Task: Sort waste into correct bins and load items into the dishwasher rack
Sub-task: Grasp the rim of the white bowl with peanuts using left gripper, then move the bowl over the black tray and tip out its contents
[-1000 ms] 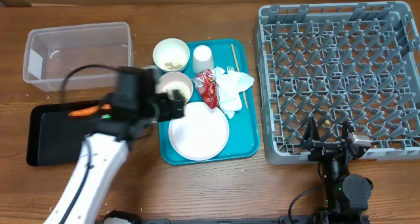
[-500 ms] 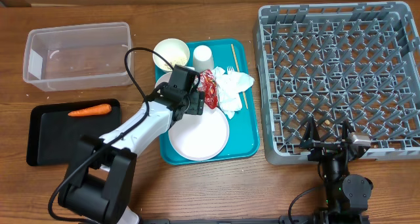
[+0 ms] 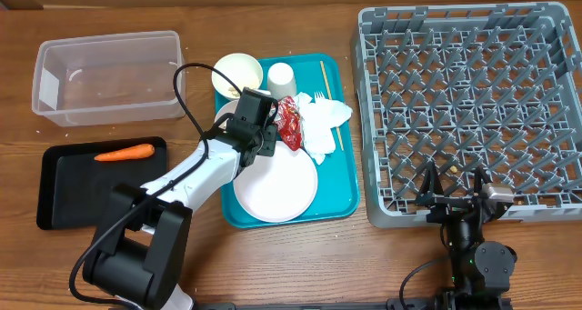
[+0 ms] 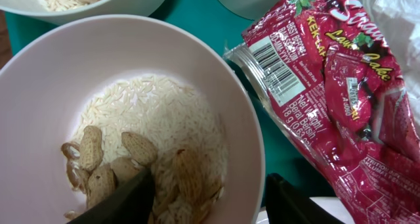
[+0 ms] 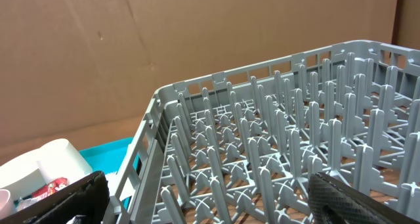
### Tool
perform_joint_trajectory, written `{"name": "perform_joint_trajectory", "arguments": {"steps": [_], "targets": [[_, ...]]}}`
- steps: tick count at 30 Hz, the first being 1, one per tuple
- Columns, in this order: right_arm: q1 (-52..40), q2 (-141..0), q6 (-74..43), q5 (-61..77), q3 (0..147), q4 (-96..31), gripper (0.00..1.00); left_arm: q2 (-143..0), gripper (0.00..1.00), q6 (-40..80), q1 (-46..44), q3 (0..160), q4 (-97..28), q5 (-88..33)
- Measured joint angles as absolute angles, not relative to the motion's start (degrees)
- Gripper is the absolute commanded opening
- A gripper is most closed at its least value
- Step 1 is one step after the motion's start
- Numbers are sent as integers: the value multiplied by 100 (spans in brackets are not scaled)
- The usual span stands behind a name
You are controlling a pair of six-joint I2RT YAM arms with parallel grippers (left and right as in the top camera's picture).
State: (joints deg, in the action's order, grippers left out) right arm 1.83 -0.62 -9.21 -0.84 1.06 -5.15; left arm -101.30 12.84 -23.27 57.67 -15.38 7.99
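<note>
From overhead, a teal rectangular serving tray [image 3: 342, 197] sat mid-table on the brown wooden table [image 3: 273, 269], carrying a large round pale plate [image 3: 277, 185], a small white bowl of rice-like scraps [image 3: 235, 74], a small white cup [image 3: 280, 77], a shiny red wrapper [image 3: 289, 125], crumpled white paper napkins [image 3: 324, 124] and a thin wooden stick [image 3: 322, 78]. The left end effector [image 3: 248, 125] hung over a second bowl, which it hid in this view. To the tray's left stood a clear plastic rectangular tub [image 3: 107, 112], and in front of it a shallow black rectangular tray [image 3: 64, 194] held an orange carrot [image 3: 125, 152]. The large square grey plastic dishwasher rack [image 3: 363, 110] lay to the right, with the right end effector [image 3: 455, 197] at its near edge. In the left wrist view, the small white bowl of peanuts [image 4: 251, 138] held beige peanuts in their shells [image 4: 138, 149] on pale rice grains [image 4: 152, 107]; the left end effector [image 4: 207, 199] was part spread, one finger [image 4: 121, 201] inside the bowl among the nuts, the other outside the rim, the wall not clamped. The red wrapper lay just beside the bowl, on the teal tray. In the right wrist view, the right end effector [image 5: 207, 207] stood spread wide with nothing between its fingers, over the rack's upright pegs, with a brown cardboard wall [image 5: 197, 33] behind.
</note>
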Motion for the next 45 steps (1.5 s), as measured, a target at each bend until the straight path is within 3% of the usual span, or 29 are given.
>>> {"name": "perform_joint_trajectory", "arguments": {"steps": [5, 10, 28, 39, 45], "targets": [[183, -62, -917, -82, 106, -515, 100, -10130, 52, 1160, -2327, 5769, -1566, 648], [183, -62, -919, -84, 106, -517, 100, -10130, 38, 1133, -2327, 5769, -1568, 572], [183, -62, -921, -84, 106, -513, 100, -10130, 5, 982, -2329, 5815, -1518, 561], [183, -62, -919, -84, 106, -517, 100, -10001, 4, 1186, -2327, 6694, -3033, 440], [183, -62, -919, -84, 106, -515, 100, -8949, 4, 1686, -2327, 7185, -4014, 217]]}}
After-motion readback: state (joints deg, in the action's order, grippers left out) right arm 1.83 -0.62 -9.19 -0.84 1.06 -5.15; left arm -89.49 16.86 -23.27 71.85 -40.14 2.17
